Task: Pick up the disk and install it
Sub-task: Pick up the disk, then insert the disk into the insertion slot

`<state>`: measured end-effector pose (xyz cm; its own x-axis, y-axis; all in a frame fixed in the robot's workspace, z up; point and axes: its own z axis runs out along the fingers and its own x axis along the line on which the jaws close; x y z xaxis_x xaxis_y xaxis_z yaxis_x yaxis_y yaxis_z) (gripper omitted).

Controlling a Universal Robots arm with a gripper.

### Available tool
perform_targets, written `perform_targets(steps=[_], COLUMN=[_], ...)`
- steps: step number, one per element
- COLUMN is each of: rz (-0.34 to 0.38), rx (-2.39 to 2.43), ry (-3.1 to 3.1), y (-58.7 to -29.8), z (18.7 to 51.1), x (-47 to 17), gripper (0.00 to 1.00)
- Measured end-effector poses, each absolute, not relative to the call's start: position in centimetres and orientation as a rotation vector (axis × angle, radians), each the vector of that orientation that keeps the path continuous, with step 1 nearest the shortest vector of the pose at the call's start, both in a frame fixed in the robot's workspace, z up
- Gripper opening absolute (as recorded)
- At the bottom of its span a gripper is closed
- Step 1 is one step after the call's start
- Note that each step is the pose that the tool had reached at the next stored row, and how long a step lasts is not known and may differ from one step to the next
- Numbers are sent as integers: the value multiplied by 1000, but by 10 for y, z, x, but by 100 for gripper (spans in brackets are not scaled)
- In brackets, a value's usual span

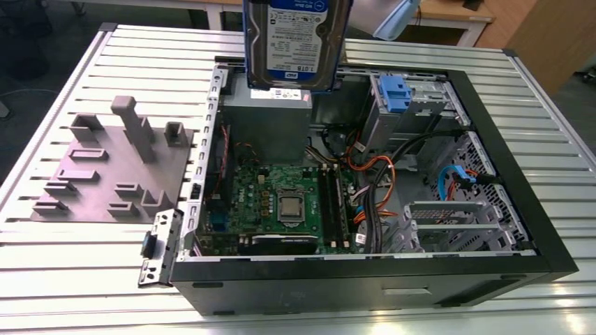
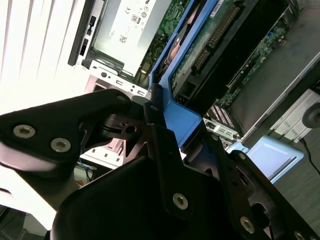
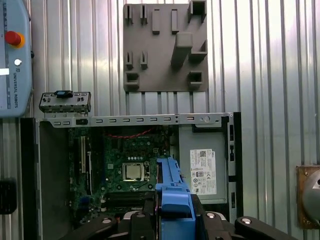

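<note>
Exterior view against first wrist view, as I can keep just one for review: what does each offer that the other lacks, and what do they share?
Exterior view: the disk's white-and-blue label face and the drive cage's blue latch. First wrist view: the gripper shut on the disk's blue carrier, and a pendant with a red button. Both: the open case, the motherboard, the grey fixture plate.

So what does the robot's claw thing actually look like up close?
The gripper is matte black in both wrist views. It is built from flat, angular plates hinged together like a linkage, not from smooth rounded fingers. Bright silver screw heads dot the plates at the joints.
</note>
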<state>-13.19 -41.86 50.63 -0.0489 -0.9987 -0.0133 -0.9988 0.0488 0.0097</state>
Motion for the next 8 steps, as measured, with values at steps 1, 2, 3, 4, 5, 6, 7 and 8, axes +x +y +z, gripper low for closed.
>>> perform_targets(steps=[1, 2, 3, 4, 5, 6, 7, 8], rz=[25, 25, 25, 25, 25, 25, 25, 25], rx=[-2165, -2165, -2165, -2164, -2164, -2165, -2165, -2164], ry=[2273, 2273, 2273, 2273, 2273, 2273, 2273, 2273], y=[-419, -419, -419, -419, -419, -420, -421, -421], z=[506, 506, 506, 506, 506, 506, 506, 506], x=[-132, -132, -131, -131, -130, -128, -128, -128], gripper=[36, 36, 36, 36, 36, 36, 36, 36])
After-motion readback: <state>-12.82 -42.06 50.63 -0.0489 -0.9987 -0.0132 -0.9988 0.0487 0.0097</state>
